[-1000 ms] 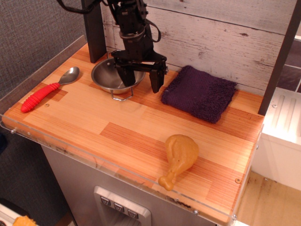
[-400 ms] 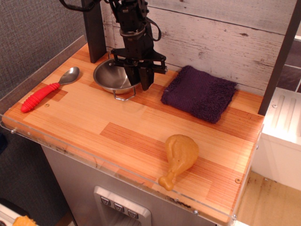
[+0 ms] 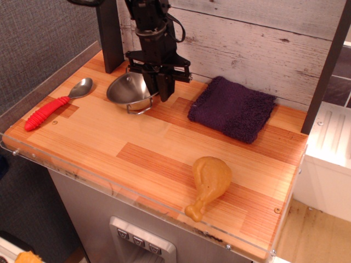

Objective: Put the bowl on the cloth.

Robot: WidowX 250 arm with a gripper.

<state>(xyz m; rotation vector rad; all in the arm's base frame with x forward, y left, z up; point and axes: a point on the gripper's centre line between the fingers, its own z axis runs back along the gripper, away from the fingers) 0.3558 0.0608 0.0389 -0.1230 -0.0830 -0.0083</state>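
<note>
The robot's black hand (image 3: 159,87) was clamped, fingers close together, on the right rim of the one steel bowl (image 3: 129,89), which sat tilted at the back of the wooden bench (image 3: 142,148). Well apart to its right lay one dark purple cloth (image 3: 232,108); one red-handled spoon (image 3: 55,104) lay left, and one toy chicken drumstick (image 3: 208,184) near the front edge.

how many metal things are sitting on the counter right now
2: the bowl at the back, tilted and pinched at its right rim by the gripper, and the red-handled spoon at the left edge. None look hidden.
</note>
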